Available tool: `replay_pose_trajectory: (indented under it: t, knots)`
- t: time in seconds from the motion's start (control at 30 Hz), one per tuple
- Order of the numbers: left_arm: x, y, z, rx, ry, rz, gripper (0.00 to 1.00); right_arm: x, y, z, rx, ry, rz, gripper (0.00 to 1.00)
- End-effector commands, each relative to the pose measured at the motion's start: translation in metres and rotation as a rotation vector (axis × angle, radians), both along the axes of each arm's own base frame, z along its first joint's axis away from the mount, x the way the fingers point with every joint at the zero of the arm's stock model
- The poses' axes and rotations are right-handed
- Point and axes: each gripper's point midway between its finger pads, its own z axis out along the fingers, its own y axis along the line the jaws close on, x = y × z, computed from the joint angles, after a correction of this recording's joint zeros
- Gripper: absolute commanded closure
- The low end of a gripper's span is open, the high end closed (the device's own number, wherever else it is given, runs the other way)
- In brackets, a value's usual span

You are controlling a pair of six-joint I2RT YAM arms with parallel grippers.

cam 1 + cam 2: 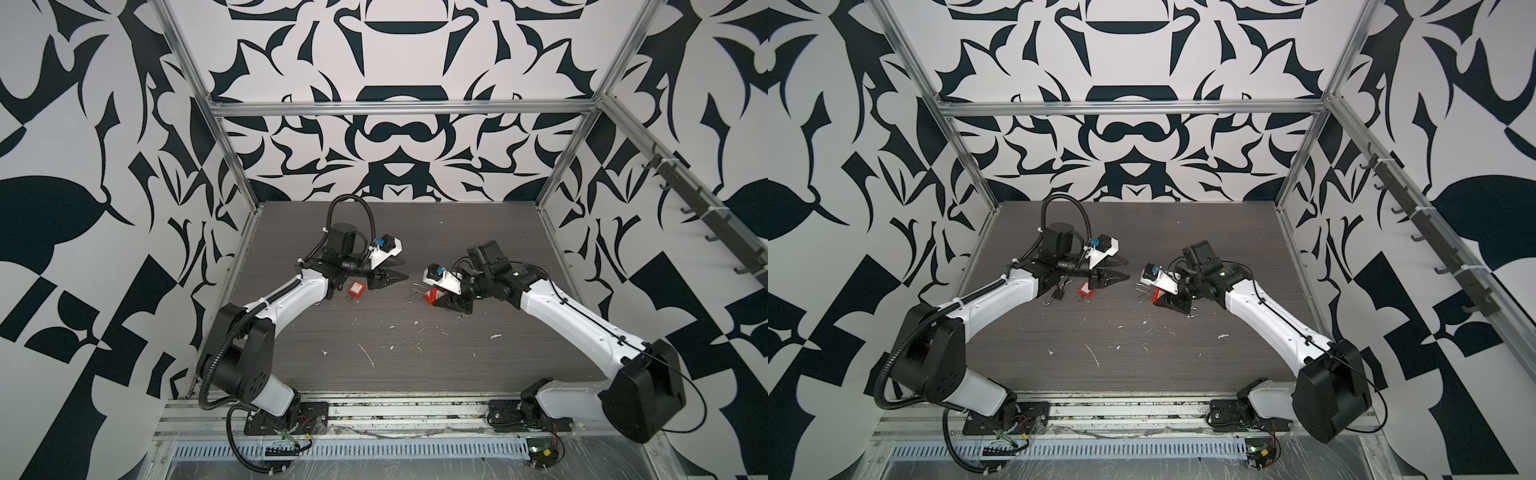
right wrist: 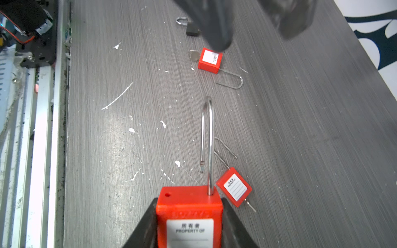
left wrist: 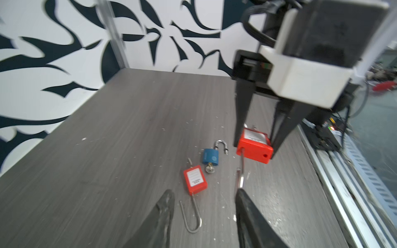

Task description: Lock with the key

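1. right gripper (image 3: 254,148): nearest the front edge of the table (image 1: 374,353), right of centre. The jaws are partly closed and clamped on the body of the red padlock (image 2: 189,204), 1 finger on each side face. The label faces the wrist camera. The long shackle (image 2: 211,150) is open, with 1 leg seated in the body and the other free of its hole, and it points toward the left arm. The keyhole end is hidden.

2. 2nd red padlock (image 2: 234,187): flat on the table, just beside the held one on its back-wall side. Label up, unlatched.

3. blue padlock (image 3: 210,157): near entry 2, lying on the table and unlatched. A small key (image 3: 208,169) sits in its base.

4. 3rd red padlock (image 1: 356,289): left of centre and well apart from entries 1 to 3. It lies flat with the label up, unlatched, and the key (image 2: 193,55) is seated in its base.

5. black padlock (image 1: 1059,294): further left, close by the left forearm. Whether it is latched cannot be told.

6. left gripper (image 3: 204,193): furthest back, high over the table, just behind entry 4. The jaws stand a moderate gap apart with nothing between them, and it holds nothing.
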Motion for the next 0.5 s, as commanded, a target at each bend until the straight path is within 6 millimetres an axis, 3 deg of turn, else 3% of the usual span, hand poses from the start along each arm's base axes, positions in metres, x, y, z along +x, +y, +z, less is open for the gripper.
replay_pose_trajectory:
  t: [0.0,0.3,0.47]
  knots:
    - [-0.023,-0.004,-0.005,0.026,-0.058,-0.13,0.49,-0.002,0.011,0.015,0.042,-0.046,0.053,0.8]
    - [-0.034,-0.005,-0.017,0.043,-0.051,-0.164,0.48,-0.002,0.015,0.018,0.046,-0.058,0.071,0.82]
    - [-0.036,-0.008,-0.026,0.073,-0.05,-0.169,0.54,-0.003,0.018,0.022,0.047,-0.074,0.082,0.82]
